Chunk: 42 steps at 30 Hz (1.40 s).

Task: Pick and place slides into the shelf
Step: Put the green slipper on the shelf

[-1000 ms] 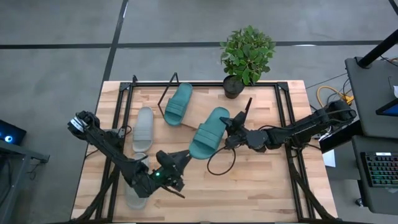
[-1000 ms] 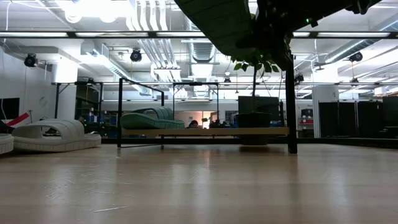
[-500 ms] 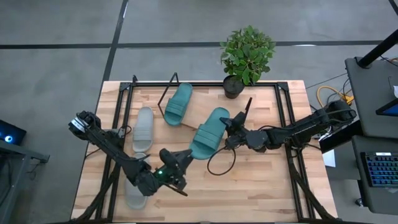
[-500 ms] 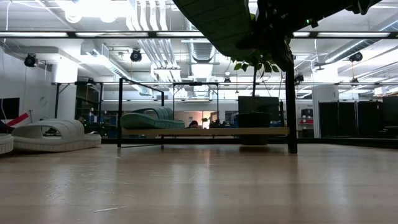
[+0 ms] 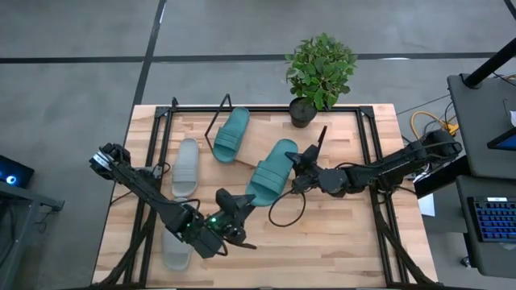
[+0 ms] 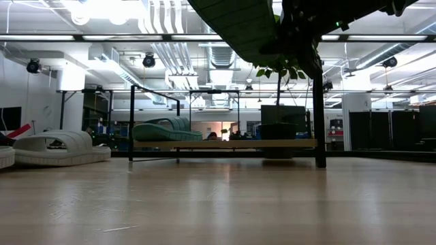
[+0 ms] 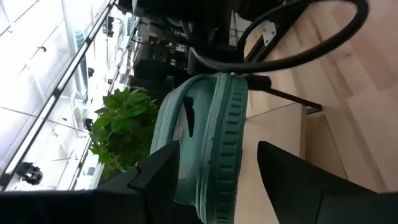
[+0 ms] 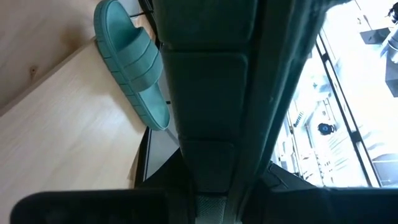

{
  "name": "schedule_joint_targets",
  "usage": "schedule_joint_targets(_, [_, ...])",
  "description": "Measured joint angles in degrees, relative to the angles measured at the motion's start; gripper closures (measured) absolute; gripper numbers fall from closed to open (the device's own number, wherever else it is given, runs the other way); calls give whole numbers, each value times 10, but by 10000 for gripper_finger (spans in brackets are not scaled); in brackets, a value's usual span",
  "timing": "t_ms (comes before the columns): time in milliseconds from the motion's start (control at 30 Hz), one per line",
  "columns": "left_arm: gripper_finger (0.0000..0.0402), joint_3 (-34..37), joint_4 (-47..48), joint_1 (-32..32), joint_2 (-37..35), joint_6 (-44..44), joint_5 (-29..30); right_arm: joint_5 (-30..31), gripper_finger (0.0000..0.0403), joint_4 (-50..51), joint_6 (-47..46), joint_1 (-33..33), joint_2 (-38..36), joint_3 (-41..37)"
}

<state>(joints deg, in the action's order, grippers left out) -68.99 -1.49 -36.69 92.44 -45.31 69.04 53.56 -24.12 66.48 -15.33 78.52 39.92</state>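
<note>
A teal slide (image 5: 270, 173) hangs in the air over the table's middle, sole down, with my right gripper (image 5: 296, 169) shut on it. My left gripper (image 5: 244, 199) is open at the slide's near end (image 7: 214, 155), one finger above it and one below. A second teal slide (image 5: 231, 135) lies sole down on the slanted shelf (image 5: 246, 158). One grey slide (image 5: 187, 165) lies on the table left of the shelf. Another grey slide (image 5: 177, 251) lies partly under my left arm. My right gripper pinches the teal slide's right long edge (image 5: 288, 161), near its far end, between its two fingers. The fingers come roughly level from the table's right. The slide is lifted clear of the table. My left gripper: I cannot tell whether its upper finger (image 7: 163, 177) touches the slide.
A potted plant (image 5: 321, 71) stands at the far edge behind the shelf. A black cable loop (image 5: 286, 211) hangs below my right arm. Black frame rails (image 5: 161, 161) run along the table's left and right sides. Bare wood lies toward the near right.
My left gripper has turned about its wrist, and the wrist has swung a little toward the table's right. Its fingertips have stayed at the slide's near end. The slide and my right gripper have kept still.
</note>
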Motion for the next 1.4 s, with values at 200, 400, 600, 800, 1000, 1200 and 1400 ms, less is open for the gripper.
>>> schedule_joint_targets(200, [219, 10, 6, 18, 0, 30, -30, 0, 340, 0, 0, 0, 0, 0])
schedule_joint_targets(400, [249, 10, 5, 21, 0, 30, -31, 0, 340, 0, 0, 0, 0, 0])
schedule_joint_targets(600, [330, 11, 5, 28, 0, 29, -31, 0, 340, 1, -4, 0, 0, 0])
schedule_joint_targets(800, [380, 11, 4, 30, 0, 14, -34, 0, 328, -2, -13, 0, 0, 0])
schedule_joint_targets(1000, [380, 11, 4, 30, 0, 15, -19, 49, 238, -10, -41, -4, -1, 0])
schedule_joint_targets(1200, [380, 11, 4, 30, 0, 15, 18, 156, 199, -7, -41, -29, -9, 1])
schedule_joint_targets(1400, [380, 11, 2, 30, 0, 15, 17, 159, 205, -6, -65, -87, -41, 1])
